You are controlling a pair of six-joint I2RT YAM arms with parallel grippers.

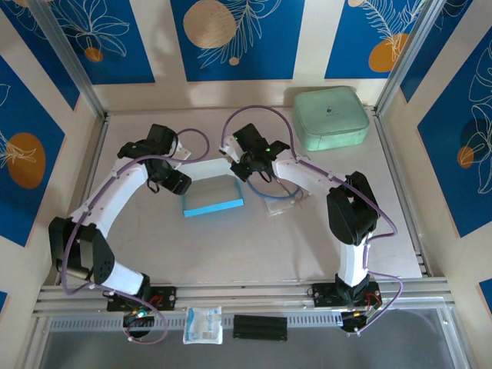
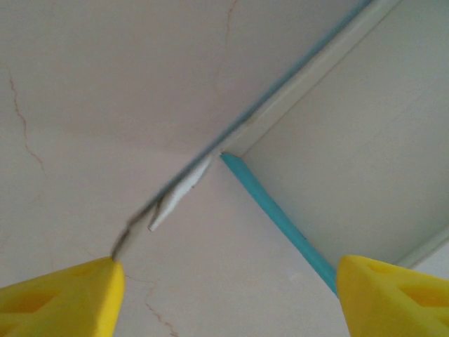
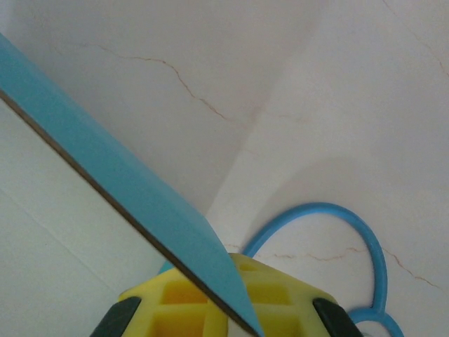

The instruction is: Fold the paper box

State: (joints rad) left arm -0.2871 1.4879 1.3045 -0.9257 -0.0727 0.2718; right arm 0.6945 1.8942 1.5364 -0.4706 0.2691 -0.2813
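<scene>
With the paper box (image 1: 213, 198) lying in the middle of the table (image 1: 307, 246) between the arms, the right gripper (image 3: 224, 309), closed on its blue flap, should hold steady while the left gripper (image 2: 228, 298), its jaws wide apart at the box's left end, comes squarely onto the card edge before closing.

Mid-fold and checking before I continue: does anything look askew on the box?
Yes: a small grey-white tab sticks out loose at the paper box corner, not tucked in, just ahead of the left gripper, whose jaws stand open.
</scene>
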